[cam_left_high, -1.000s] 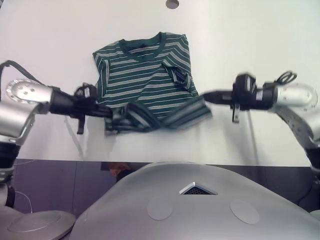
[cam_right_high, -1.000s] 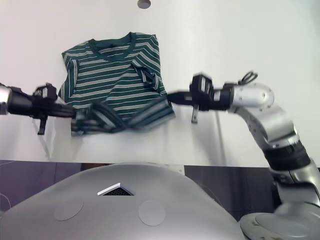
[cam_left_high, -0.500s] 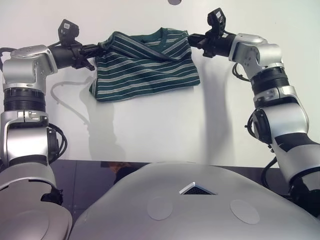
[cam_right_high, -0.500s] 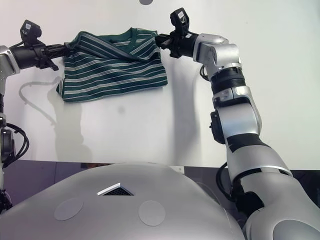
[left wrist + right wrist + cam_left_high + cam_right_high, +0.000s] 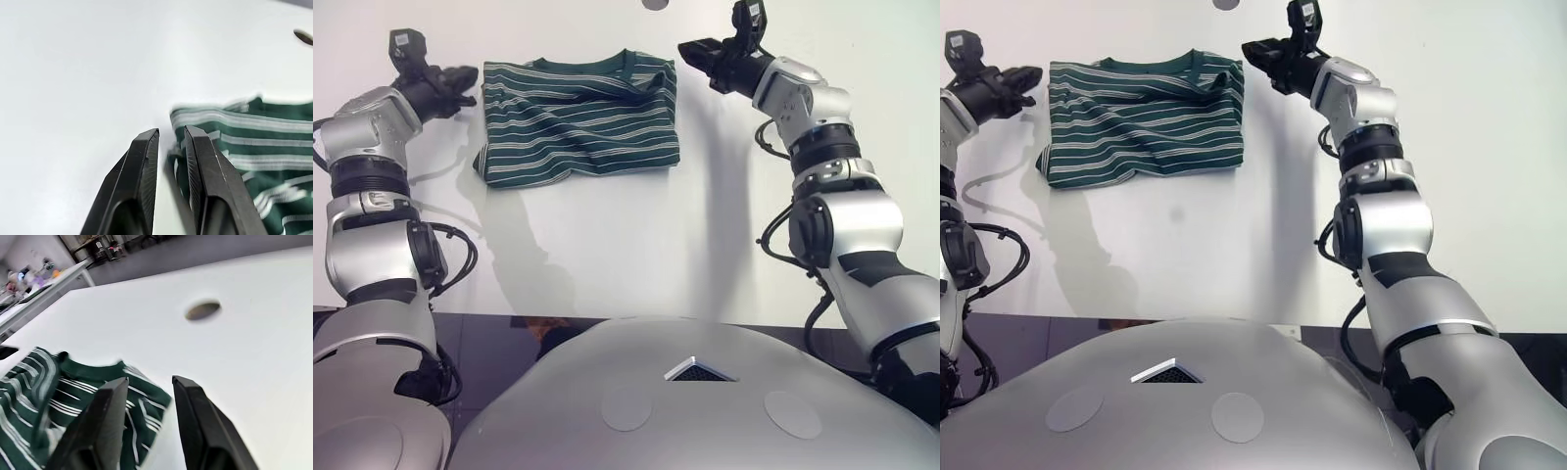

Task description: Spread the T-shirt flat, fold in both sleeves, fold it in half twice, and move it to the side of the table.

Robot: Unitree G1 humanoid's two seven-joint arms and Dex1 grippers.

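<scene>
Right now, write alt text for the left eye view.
A folded green striped T-shirt lies on the white table. The left tool and right tool flank its far corners, open, holding nothing.

No readable text, labels, numbers or signs anywhere in these views.

Setting: a robotics lab or test room, by the look of it.
Work surface: plain white table (image 5: 607, 255) with a round hole (image 5: 202, 310) near its far edge.
Background: second white bench (image 5: 44, 286) carrying small blurred items; dark floor (image 5: 205, 254); equipment (image 5: 105, 247) too blurred to identify.
</scene>
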